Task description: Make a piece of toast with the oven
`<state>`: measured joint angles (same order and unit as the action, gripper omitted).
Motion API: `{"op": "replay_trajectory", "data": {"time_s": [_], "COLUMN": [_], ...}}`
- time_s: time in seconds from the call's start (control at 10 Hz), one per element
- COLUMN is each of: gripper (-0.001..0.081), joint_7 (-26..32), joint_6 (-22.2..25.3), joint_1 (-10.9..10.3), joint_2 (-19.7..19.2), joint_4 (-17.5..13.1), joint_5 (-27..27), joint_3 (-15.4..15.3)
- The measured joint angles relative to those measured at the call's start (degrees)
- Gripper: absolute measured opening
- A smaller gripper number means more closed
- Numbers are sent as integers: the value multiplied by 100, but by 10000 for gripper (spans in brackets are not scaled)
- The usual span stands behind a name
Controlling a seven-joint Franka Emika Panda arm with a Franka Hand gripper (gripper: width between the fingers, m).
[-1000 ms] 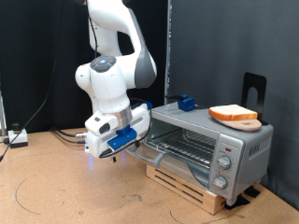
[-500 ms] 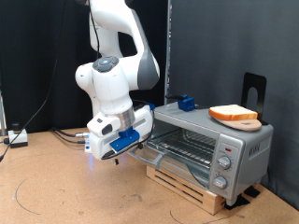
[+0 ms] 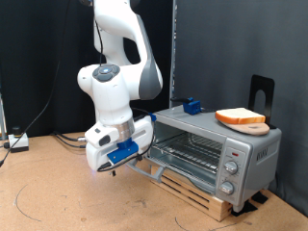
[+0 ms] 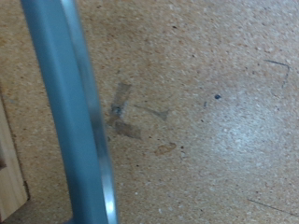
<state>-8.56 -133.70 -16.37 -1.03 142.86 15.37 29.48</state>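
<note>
I see the pincer (image 3: 114, 166) low beside the silver-grey boxy toaster oven (image 3: 214, 149); it is fully open; the tan crusted slice of toast (image 3: 240, 117) lies atop the oven

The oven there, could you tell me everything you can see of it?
The oven is a small silver-grey metal box resting on a wooden slat base. Its door is folded down and open, showing a wire rack inside. Round knobs run down its panel at the exterior view's right. A slice of toast on a round wooden board lies on top.
</note>
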Motion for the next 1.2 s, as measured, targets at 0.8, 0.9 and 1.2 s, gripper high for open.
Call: {"op": "replay_trajectory", "data": {"time_s": [0.8, 0.9, 1.2], "gripper": [807, 807, 807], "joint_7": [588, 588, 593], "joint_6": [-296, -297, -356], "joint_1": [65, 65, 67], "joint_2": [-865, -957, -1273], "joint_4": [-442, -501, -643], "joint_5": [1186, 1200, 1297], "joint_3": [-86, -93, -104]}}
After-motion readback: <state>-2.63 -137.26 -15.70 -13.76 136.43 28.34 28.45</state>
